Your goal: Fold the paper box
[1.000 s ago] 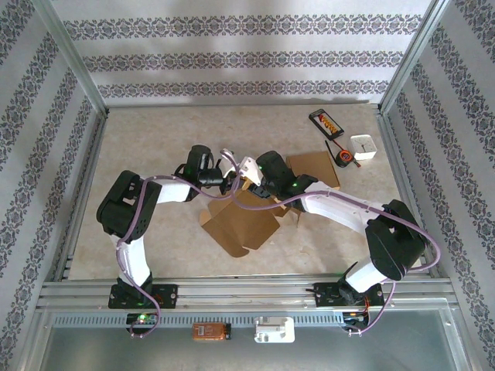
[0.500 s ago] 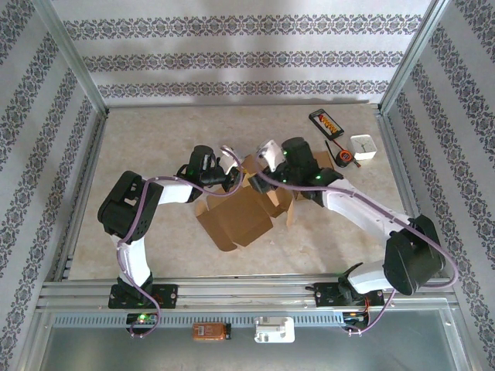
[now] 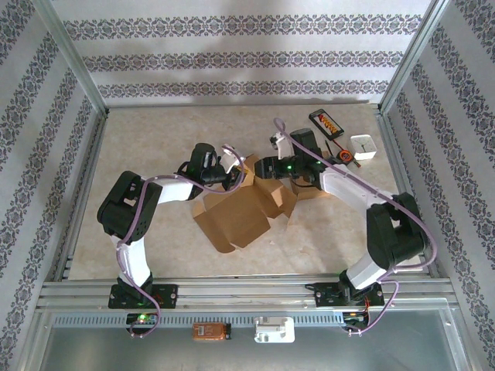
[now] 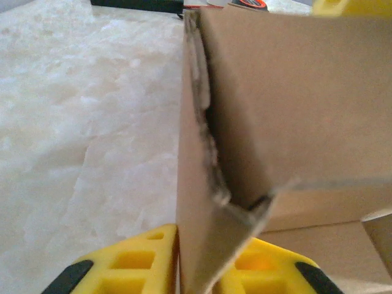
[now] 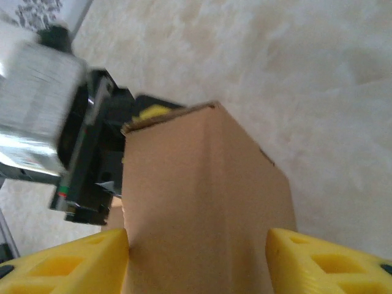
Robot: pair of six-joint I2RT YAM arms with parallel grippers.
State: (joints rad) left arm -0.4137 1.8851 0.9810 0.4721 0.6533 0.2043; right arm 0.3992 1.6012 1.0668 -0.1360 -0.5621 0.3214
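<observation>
With the paper box [image 3: 234, 218] on the table [image 3: 155, 139], the left hand [image 4: 205, 240] clenched on its wall should anchor it while the right hand [image 5: 197, 237], straddling the box's flap with its grip impossible to judge, folds that flap squarely inward.

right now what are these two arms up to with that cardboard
Both arms are working on the brown cardboard box, which sits half-formed on the beige mottled table with its flaps open. The left pincer is pinched on the edge of an upright wall. The right pincer straddles a folded section, spread wide; whether it actually grips is unclear.
</observation>
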